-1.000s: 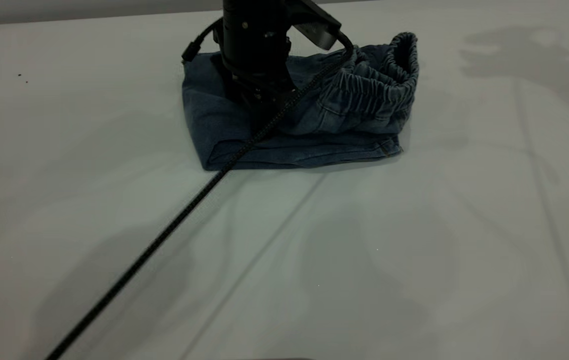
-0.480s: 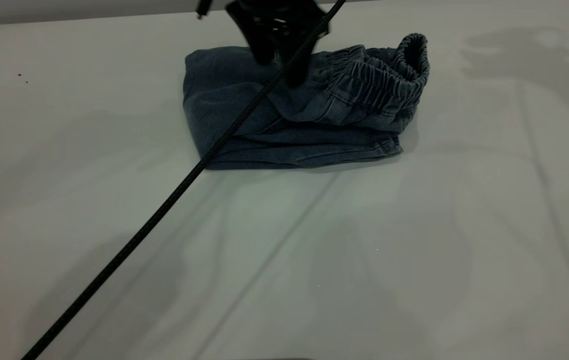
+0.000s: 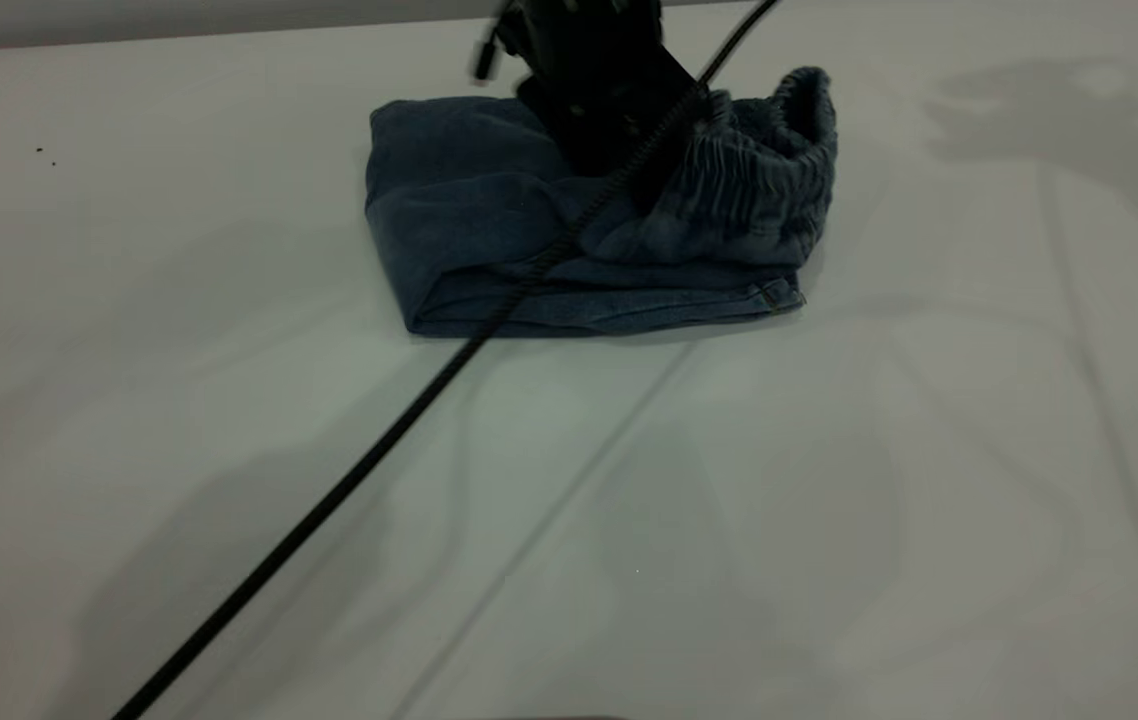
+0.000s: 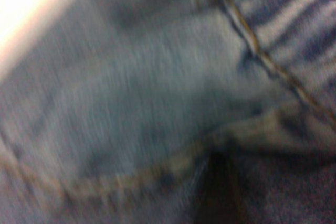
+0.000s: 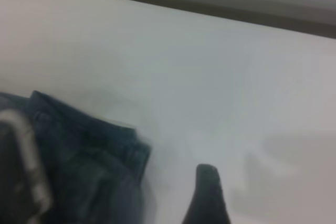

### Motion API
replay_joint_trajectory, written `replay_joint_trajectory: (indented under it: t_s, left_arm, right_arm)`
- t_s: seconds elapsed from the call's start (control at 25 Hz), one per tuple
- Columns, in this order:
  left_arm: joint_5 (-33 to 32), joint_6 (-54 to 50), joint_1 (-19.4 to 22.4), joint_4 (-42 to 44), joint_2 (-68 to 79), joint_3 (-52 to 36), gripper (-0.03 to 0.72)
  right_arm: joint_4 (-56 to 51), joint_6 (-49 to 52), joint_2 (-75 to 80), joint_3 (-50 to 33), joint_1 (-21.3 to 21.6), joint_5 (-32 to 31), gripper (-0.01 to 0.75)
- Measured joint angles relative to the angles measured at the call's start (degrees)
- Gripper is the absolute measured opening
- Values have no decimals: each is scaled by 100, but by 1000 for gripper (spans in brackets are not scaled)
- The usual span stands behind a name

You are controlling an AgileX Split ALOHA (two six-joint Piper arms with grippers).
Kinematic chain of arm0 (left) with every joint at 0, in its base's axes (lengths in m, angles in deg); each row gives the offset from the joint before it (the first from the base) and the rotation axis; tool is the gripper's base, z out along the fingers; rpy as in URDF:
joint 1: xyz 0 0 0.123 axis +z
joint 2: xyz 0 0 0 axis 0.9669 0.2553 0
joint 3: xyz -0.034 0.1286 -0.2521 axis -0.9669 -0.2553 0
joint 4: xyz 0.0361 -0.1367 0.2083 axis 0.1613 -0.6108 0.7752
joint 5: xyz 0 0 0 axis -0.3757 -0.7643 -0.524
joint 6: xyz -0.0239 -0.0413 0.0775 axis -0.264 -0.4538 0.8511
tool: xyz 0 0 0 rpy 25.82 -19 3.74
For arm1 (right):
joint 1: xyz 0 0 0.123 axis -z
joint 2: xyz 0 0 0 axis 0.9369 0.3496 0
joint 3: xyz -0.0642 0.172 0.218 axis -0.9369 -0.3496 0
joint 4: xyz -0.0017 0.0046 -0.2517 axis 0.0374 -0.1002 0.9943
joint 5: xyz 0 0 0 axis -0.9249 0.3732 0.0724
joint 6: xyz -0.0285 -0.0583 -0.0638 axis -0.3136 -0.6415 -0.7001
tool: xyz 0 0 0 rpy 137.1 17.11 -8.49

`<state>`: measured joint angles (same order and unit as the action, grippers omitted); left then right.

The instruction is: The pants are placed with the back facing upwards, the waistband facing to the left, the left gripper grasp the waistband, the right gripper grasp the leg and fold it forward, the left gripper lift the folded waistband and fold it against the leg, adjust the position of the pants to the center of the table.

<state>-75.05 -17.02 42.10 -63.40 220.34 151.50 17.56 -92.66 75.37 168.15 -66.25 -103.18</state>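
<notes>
We see the left pincer [image 3: 619,150], grip state unclear, pressed onto folded blue denim pants [image 3: 489,230] on the white-grey tabletop [image 3: 729,500].

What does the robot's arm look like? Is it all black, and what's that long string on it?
The arm over the pants is black and blocky, ending in the left pincer. The "string" is a black braided cable running from it slantwise across the table. The right wrist view shows one dark, rounded fingertip and, at the left, another gripper part with a light edge.
</notes>
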Motion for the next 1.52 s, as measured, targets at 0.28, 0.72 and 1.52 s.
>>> replay_joint_trajectory:
  t_s: [0.28, 0.72, 1.52]
  left_arm:
    - [2437, -28, 0, -266, 89, 0, 470]
    - [1865, -39, -27, -446, 101, 0, 415]
    - [-1683, -44, -62, 1012, 283, 628, 412]
  right_arm:
    - [-147, 0, 0, 0, 0, -128, 477]
    - [-159, 0, 0, 0, 0, -152, 477]
    - [-237, -28, -92, 0, 0, -185, 477]
